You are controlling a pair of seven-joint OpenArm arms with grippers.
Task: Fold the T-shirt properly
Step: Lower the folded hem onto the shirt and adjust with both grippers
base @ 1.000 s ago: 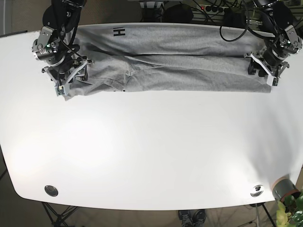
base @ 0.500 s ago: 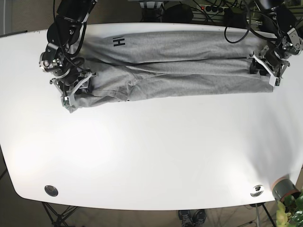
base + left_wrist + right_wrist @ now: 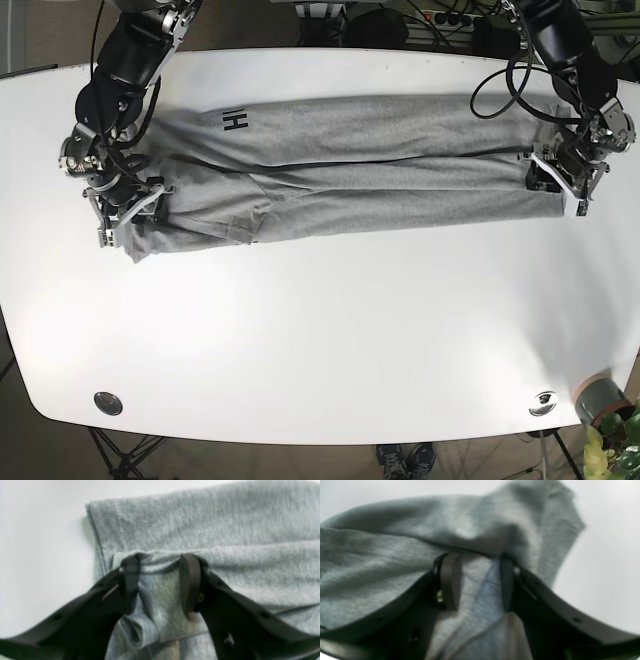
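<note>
One grey T-shirt (image 3: 340, 165), folded lengthwise, stretched between my two pincers. My left gripper (image 3: 160, 580) pinches a fabric fold at one end; my right gripper (image 3: 477, 580) pinches the other end's bunched cloth. One white table (image 3: 330, 330) beneath.

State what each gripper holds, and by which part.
Both hold the grey T-shirt: the left gripper pinches a folded edge at one end, the right gripper bunched fabric at the other.
</note>
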